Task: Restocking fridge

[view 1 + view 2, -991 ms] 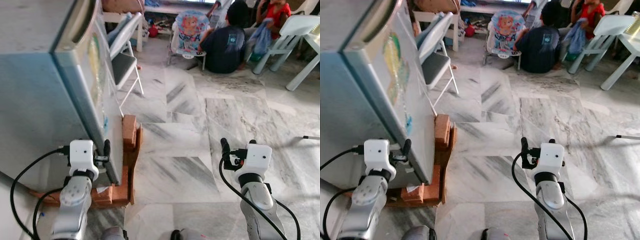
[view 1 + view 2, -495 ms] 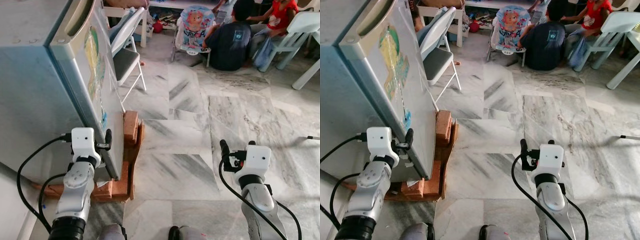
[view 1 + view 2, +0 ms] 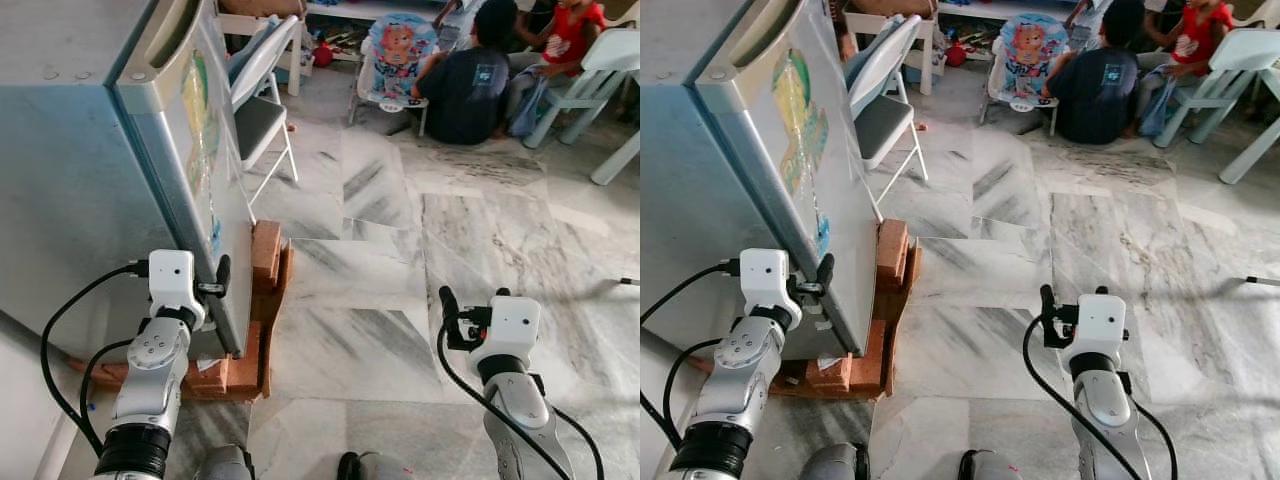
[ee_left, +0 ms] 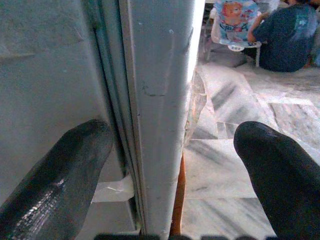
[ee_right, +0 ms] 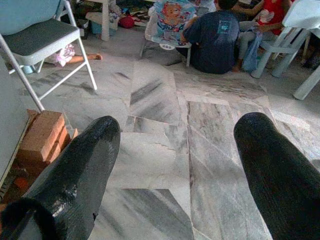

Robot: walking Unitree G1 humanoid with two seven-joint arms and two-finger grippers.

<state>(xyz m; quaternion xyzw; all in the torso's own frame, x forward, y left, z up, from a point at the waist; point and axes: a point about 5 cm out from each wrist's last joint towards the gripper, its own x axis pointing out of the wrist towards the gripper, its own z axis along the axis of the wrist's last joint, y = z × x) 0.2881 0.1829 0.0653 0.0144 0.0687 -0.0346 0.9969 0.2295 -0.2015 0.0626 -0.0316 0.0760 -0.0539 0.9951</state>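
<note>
The left gripper [image 4: 170, 165] is at the lower corner of the fridge [image 3: 70, 170], its two black fingers spread wide and straddling the edge of the closed door [image 4: 160, 100]. One finger [image 4: 55, 175] lies against the fridge's side wall beside the door seal; the other [image 4: 280, 170] stands off in front of the door, apart from it. From the head camera, that gripper sits low on the fridge, near the bottom of the door.

The fridge is a pale blue-grey box on the robot's left, with colourful stickers [image 3: 800, 120] on the door front. It stands on a stack of red bricks [image 3: 262, 262] over a marble floor [image 3: 400, 250].

The right gripper [image 5: 175, 150] is held out over bare floor, well apart from the fridge, fingers spread and holding nothing.

Beyond the fridge is a folding chair [image 3: 262, 95] with a grey seat. Farther back, a person in a dark shirt [image 3: 468, 85] sits on the floor beside a baby bouncer [image 3: 398, 50], with white plastic chairs [image 3: 610, 60] and another person in red [image 3: 1185, 25] nearby.
</note>
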